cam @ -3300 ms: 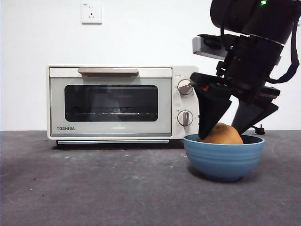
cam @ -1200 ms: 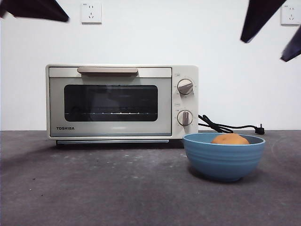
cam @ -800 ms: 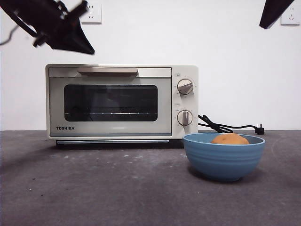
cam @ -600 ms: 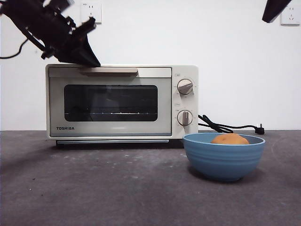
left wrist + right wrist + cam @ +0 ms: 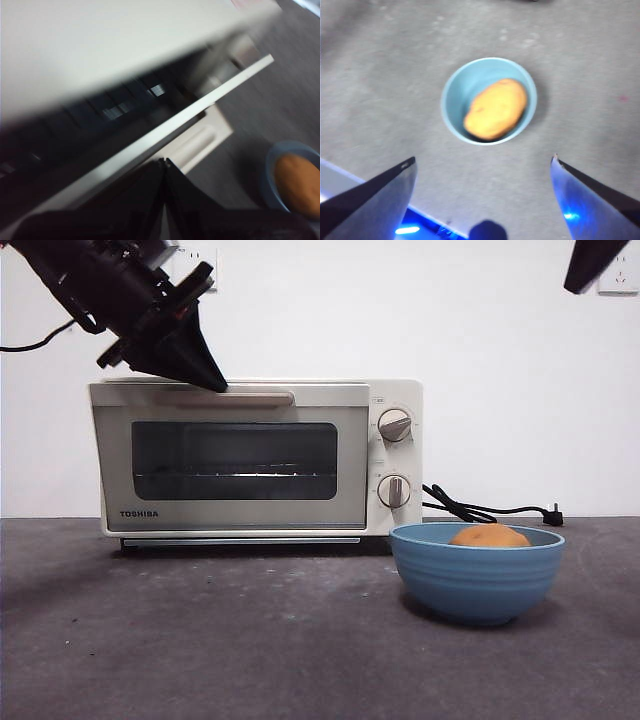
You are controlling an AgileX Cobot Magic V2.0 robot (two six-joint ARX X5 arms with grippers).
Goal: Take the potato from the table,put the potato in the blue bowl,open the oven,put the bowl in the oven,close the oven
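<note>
The left claw (image 5: pixel 205 375), jaws pressed together, hooks the Toshiba oven (image 5: pixel 255 458) handle (image 5: pixel 235 397) to tip its door open. The potato (image 5: pixel 489 536) waits in the blue bowl (image 5: pixel 477 573); the right claw (image 5: pixel 482 197) hangs spread above.

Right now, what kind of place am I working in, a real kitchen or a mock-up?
Probably a staged test bench, not a kitchen: a Toshiba toaster oven and a blue bowl stand alone on a scuffed grey table against a bare white wall with sockets.
</note>
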